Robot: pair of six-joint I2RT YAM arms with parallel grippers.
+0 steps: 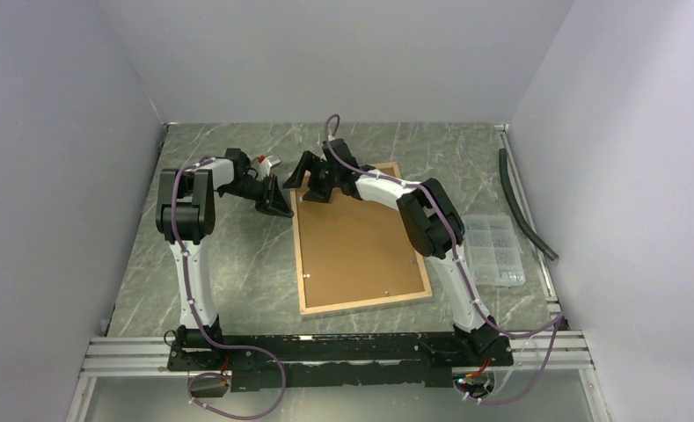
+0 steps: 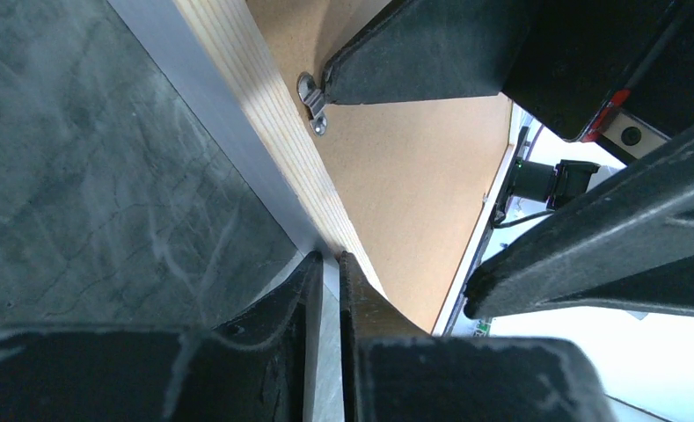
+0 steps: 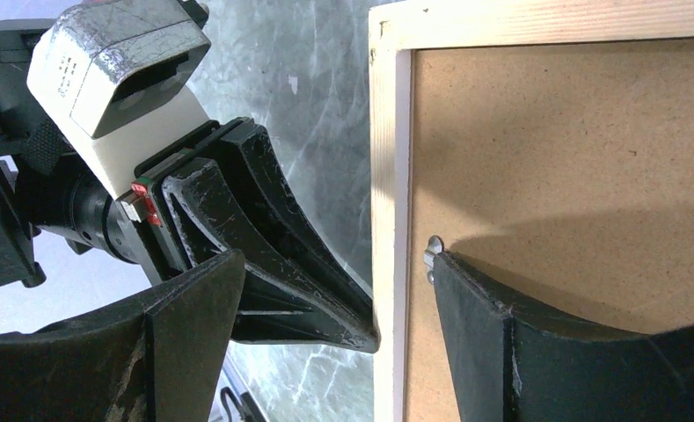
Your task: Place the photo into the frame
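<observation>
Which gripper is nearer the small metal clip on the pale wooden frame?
Right. One finger of the right gripper touches the clip; the left gripper meets the frame at its outer edge.

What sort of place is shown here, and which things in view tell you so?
Probably a robot lab bench: two robot arms bolted to a metal rail, plain walls boxing in the table, and a clear parts box.

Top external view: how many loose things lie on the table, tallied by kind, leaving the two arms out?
Picture frame, lying back up: 1
Brown backing board, set inside the frame: 1
Clear compartment box: 1
Dark hose: 1
Total: 4
</observation>
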